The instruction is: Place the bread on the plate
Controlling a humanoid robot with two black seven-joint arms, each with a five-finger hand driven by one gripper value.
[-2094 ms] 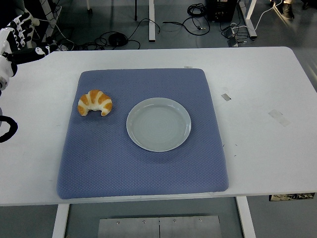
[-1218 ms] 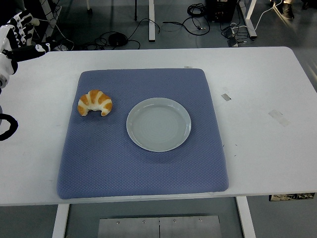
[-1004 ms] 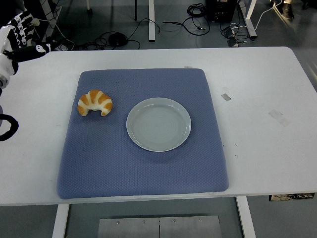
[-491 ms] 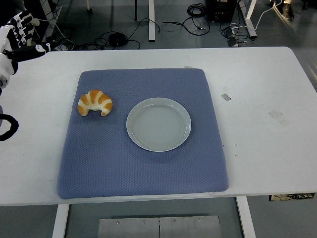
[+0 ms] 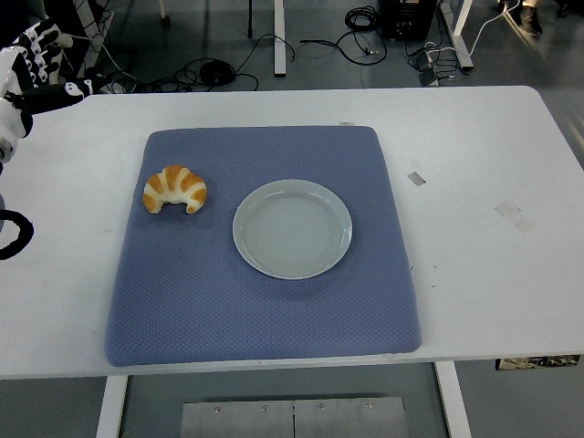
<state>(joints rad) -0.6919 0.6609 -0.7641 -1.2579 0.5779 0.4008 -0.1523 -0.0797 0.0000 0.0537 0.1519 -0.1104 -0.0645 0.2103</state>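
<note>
- Bread (image 5: 174, 190), a small croissant, lies on the left part of the blue mat (image 5: 265, 319), near the plate (image 5: 292, 228) but apart from it.
- Nothing sits on the plate, which rests around the middle of the mat.
- Only the left hand (image 5: 27, 68) shows, at the far left corner of the white tabletop (image 5: 474, 164), well apart from the bread; it holds nothing, and its fingers look loosely extended rather than clenched.
- No right hand is in view.
- By my judgement the task is at its very start: the reach, the grasp, the carry to the plate and the release are all left to do.
</note>
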